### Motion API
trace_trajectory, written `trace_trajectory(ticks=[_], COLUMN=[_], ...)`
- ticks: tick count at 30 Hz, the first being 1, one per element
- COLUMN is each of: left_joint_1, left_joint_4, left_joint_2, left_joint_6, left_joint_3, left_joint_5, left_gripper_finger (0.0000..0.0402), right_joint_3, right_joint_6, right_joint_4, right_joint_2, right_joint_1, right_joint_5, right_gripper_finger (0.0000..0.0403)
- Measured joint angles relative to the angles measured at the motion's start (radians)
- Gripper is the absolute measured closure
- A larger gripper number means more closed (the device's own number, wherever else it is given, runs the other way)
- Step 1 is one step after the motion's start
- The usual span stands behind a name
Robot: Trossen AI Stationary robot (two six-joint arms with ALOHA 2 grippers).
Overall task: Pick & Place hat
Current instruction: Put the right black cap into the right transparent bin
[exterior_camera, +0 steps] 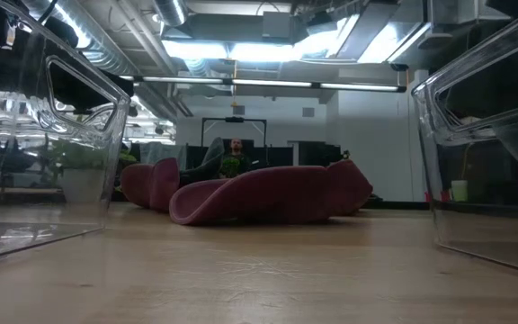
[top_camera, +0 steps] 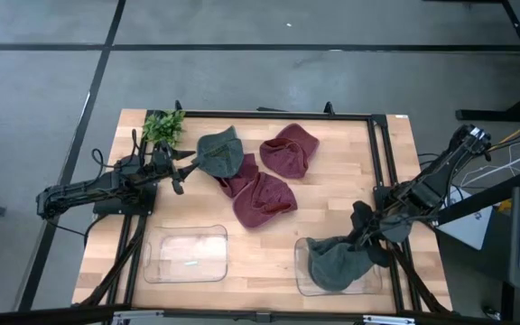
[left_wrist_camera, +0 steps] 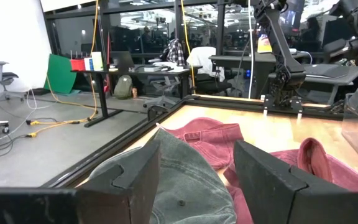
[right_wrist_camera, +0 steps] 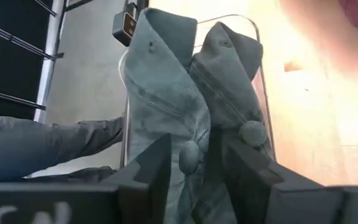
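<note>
The hat [right_wrist_camera: 185,118] is soft, light, floppy cloth draped into the bin [top_camera: 303,271]; pinch a fold. Right gripper [right_wrist_camera: 194,165] straddles it, jaws parted; left gripper [left_wrist_camera: 194,177] wide.

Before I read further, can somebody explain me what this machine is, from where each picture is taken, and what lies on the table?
It is a robot with two dark arms at a wooden table. One picture looks straight down, one looks level across the tabletop, and one comes from each wrist.

On the table lie three red hats, a green hat, a small plant and two clear bins. The left bin looks empty.

The left gripper is open at the green hat. The right gripper is over the right bin, where two gray-green hats lie between its fingers.
</note>
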Motion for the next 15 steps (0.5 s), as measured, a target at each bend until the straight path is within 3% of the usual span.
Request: trace_trajectory(ticks=[7,15], left_joint_1=[0.0,0.0], left_joint_4=[0.0,0.0], left_joint_2=[0.0,0.0], left_joint_6=[0.0,0.0], left_joint_3=[0.0,0.0], left_joint_5=[0.0,0.0], left_gripper_finger=[0.0203,0.0203], right_joint_3=[0.0,0.0], right_joint_6=[-0.003,-0.006], right_joint_4=[-0.047,-0.047], right_joint_2=[0.0,0.0], right_joint_1=[-0.034,-0.079], right_joint_5=[0.084,0.095], right_gripper_finger=[0.0193,0.0156])
